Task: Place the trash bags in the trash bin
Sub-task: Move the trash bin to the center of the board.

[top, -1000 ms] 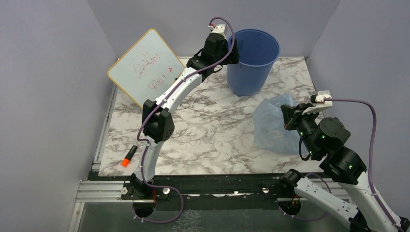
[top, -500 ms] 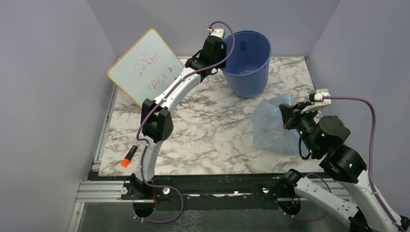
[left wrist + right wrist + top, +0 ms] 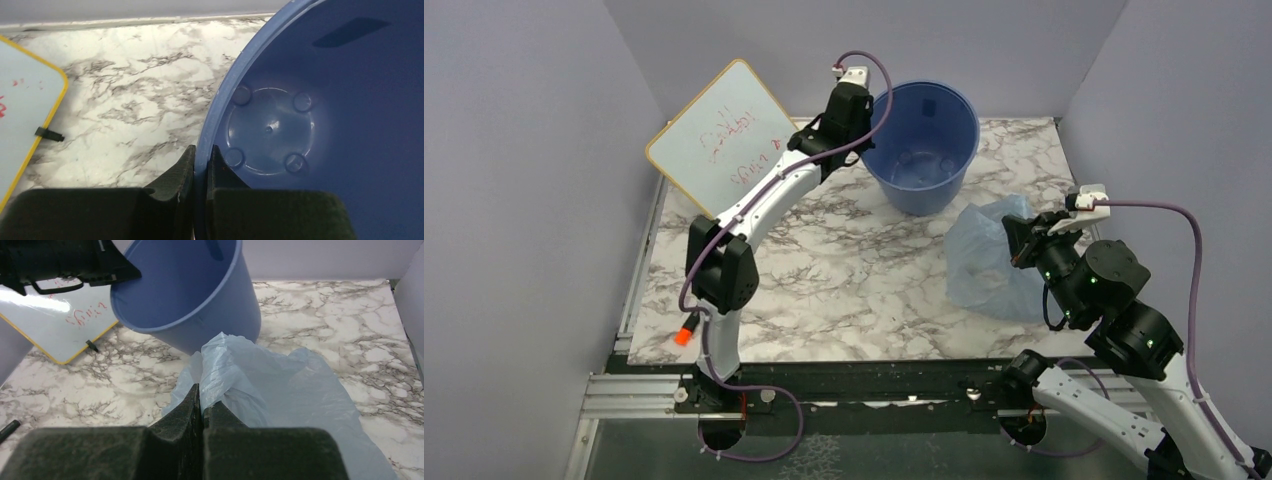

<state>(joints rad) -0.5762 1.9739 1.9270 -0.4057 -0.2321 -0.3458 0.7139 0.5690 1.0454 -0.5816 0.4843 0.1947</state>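
The trash bin (image 3: 924, 150), a round blue bucket, stands tipped at the back of the marble table, its mouth turned up toward the top camera. My left gripper (image 3: 856, 122) is shut on its left rim; in the left wrist view the rim (image 3: 220, 100) runs between the two fingers of that gripper (image 3: 201, 152), with the bare bin floor (image 3: 270, 130) beyond. The trash bag (image 3: 984, 262), thin light-blue plastic, hangs above the table at the right. My right gripper (image 3: 1016, 240) is shut on a raised fold of the bag (image 3: 235, 365), pinched at the fingertips of the gripper (image 3: 202, 392). The bin (image 3: 195, 295) leans just behind it.
A white board with red writing (image 3: 724, 135) leans against the left wall beside the bin. An orange-tipped marker (image 3: 689, 330) lies near the front left edge. Grey walls close in the table on three sides.
My left gripper closed on the bin's rim and pulled it left, tipping the bin so its inside faces up. The right gripper and bag stayed put.
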